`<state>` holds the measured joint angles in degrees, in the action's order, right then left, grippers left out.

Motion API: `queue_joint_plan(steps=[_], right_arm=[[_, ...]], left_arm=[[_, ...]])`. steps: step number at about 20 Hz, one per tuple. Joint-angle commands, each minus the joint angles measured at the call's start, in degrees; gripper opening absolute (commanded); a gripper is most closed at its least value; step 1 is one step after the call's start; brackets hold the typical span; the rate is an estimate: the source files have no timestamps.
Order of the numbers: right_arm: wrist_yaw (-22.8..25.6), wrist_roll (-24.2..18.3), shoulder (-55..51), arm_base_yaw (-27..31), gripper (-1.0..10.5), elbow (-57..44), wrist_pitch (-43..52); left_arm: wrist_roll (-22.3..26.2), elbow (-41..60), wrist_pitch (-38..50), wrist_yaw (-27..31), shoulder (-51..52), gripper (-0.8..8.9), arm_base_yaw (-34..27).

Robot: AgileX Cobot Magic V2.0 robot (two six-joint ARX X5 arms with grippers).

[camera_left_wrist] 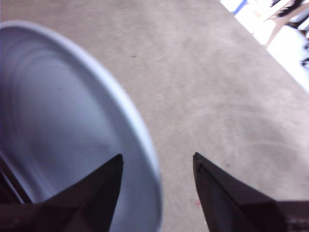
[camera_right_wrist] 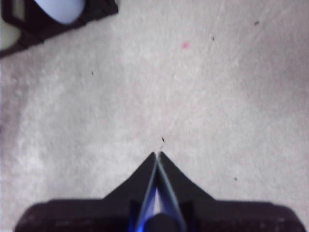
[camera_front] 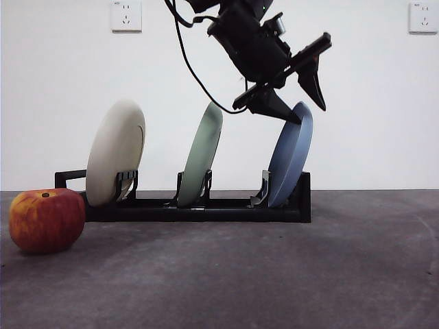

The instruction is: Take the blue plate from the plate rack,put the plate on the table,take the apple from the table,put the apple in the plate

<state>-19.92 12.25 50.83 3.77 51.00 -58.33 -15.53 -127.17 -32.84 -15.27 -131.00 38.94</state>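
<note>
Table with apple and plate rack; left gripper [camera_front: 302, 103] spread astride blue plate [camera_front: 291, 161] rim; right gripper [camera_right_wrist: 158, 155] closed.

Cream-white plate [camera_front: 115, 152] standing tilted on edge at one end; pale green plate [camera_front: 201, 155] tilted likewise beside it, apart. White wall [camera_front: 357, 123] behind, bearing two sockets: one [camera_front: 126, 15] upper left, one [camera_front: 422, 16] upper right.

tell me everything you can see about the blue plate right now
The blue plate is round, shallow and matte periwinkle with a raised rim. It stands on edge, leaning, in the end slot of the plate rack. The left gripper straddles its top rim with jaws open, one on each side; contact is unclear.
</note>
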Motion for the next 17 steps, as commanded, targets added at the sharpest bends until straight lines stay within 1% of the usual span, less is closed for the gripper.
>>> queue_joint_plan(steps=[1, 2, 3, 4, 5, 12, 17], right_arm=[[-0.02, -1.97, 0.02, -0.04, 0.0, 0.13, -0.26], [-0.02, -1.95, 0.02, -0.04, 0.0, 0.13, -0.22], [-0.02, -1.95, 0.02, -0.04, 0.0, 0.13, -0.15], [-0.02, -1.95, 0.04, -0.04, 0.0, 0.13, -0.09], [-0.02, -1.95, 0.02, -0.04, 0.0, 0.13, -0.09], [-0.02, -1.95, 0.02, -0.04, 0.0, 0.13, -1.07], [-0.02, -1.95, 0.02, -0.04, 0.0, 0.13, -1.31]], left_arm=[[0.94, 0.02, 0.46, 0.33, -1.33, 2.46, 0.22], [0.98, 0.02, 0.46, 0.33, -1.36, 2.03, 0.22], [1.03, 0.02, 0.50, 0.28, -1.36, 0.82, 0.22], [1.16, 0.02, 0.79, -0.11, -1.36, 0.03, 0.22], [1.18, 0.02, 0.94, -0.17, -1.36, -0.10, 0.22], [1.16, 0.00, 0.94, -0.59, -1.33, -0.08, 0.11], [1.16, -1.31, 0.39, -4.35, -0.33, -0.08, -0.11]])
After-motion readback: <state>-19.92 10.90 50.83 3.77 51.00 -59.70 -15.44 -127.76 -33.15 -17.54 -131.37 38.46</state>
